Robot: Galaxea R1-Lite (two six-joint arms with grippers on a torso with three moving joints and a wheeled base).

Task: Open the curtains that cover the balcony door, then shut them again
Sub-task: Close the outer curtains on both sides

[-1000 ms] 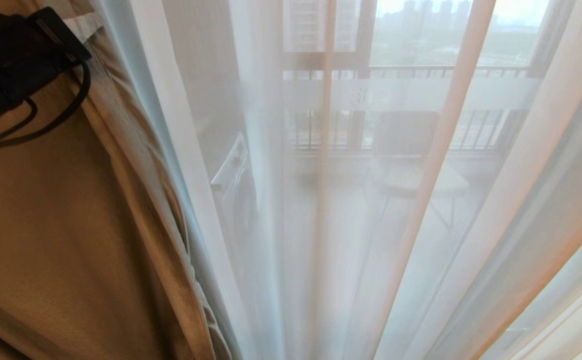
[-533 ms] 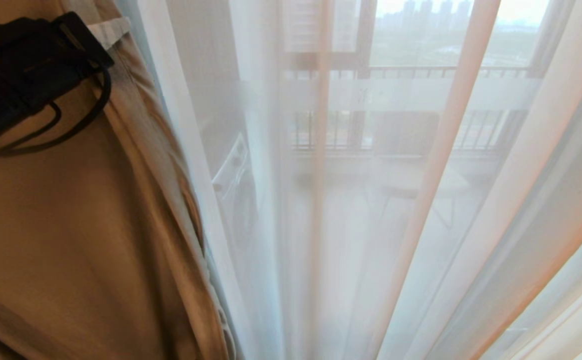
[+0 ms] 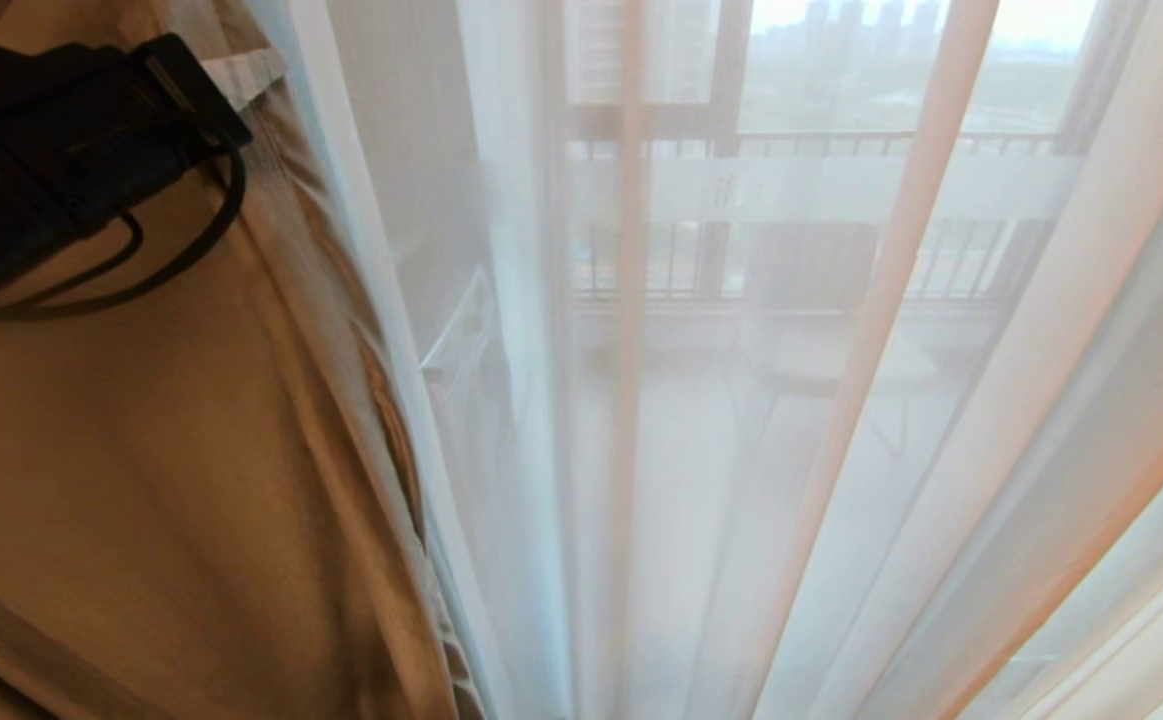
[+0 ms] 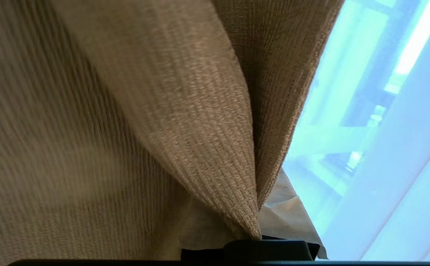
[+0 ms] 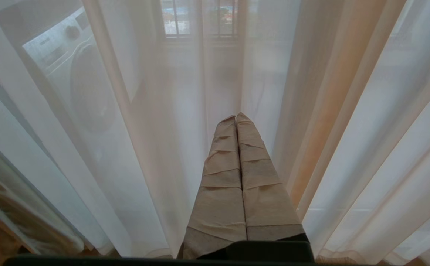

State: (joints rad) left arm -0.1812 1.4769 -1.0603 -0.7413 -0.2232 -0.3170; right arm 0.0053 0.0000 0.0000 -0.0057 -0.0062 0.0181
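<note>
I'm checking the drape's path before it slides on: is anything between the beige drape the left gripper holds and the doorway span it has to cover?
Nothing solid shows. The left gripper is shut on the beige drape. Along the span hangs only the white sheer, with the balcony door behind it.

Bright backlight through sheers [image 3: 841, 400]; drape [image 4: 52, 147] blurred.

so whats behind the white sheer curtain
Through the white sheer show the balcony door's frosted band, a railing, a washing machine and a small table. The beige drape hides everything behind it.
</note>
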